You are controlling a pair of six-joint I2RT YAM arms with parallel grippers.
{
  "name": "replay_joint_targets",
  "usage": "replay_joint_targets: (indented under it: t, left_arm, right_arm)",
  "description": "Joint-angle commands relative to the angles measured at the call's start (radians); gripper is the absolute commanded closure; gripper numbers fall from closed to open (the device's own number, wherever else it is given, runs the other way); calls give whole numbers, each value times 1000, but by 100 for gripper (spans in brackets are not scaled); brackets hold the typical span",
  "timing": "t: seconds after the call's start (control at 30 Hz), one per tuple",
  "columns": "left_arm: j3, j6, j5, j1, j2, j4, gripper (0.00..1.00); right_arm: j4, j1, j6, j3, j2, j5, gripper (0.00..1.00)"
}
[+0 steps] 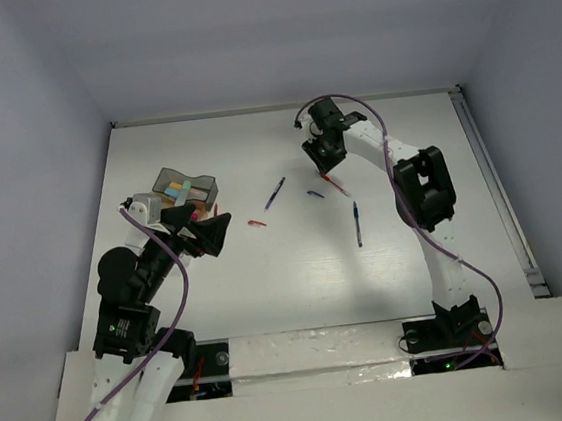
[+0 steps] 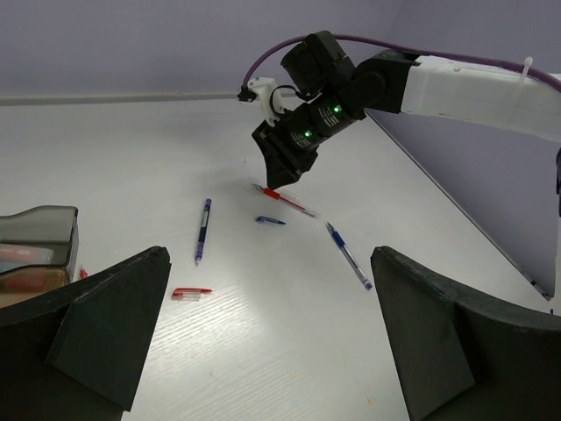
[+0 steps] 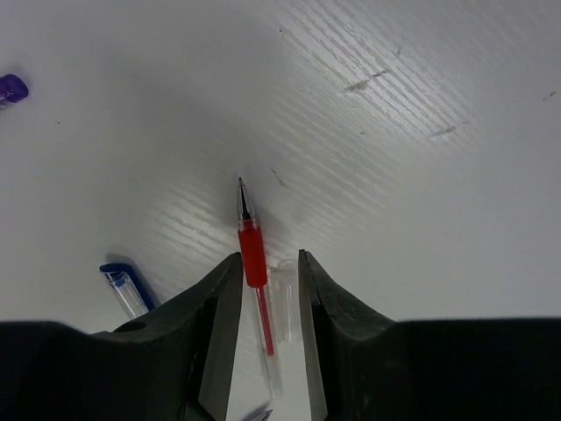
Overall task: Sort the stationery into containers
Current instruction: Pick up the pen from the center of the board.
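A red pen [image 3: 252,254] lies on the table between the fingers of my right gripper [image 3: 269,256]. The jaws stand apart, wider than the pen, which lies close to the left finger [image 3: 219,298]. In the top view this right gripper [image 1: 323,171] hangs over the red pen [image 1: 337,185] at the far middle of the table. My left gripper [image 2: 268,254] is wide open with nothing in it and hovers beside the clear-grey containers [image 1: 188,190], which hold a few pale highlighters. On the table lie a blue pen [image 1: 275,192], a second blue pen [image 1: 357,225], a blue cap [image 1: 314,194] and a red cap [image 1: 256,222].
The left wrist view shows the red cap [image 2: 191,293] nearest, then the blue pen [image 2: 202,230], the blue cap [image 2: 270,220] and the other blue pen [image 2: 349,255]. A purple tip [image 3: 10,88] shows at the right wrist view's left edge. A rail runs along the table's right edge [image 1: 495,188].
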Motion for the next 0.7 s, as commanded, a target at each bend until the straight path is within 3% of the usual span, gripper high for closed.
replay_joint_targets:
  t: [0.0, 0.67]
  left_arm:
    - [-7, -3, 12, 11, 3, 47, 1]
    - [-10, -3, 21, 20, 2, 53, 1]
  right_arm:
    - [-57, -3, -32, 87, 20, -37, 63]
    - [-63, -3, -2, 128, 108, -71, 73]
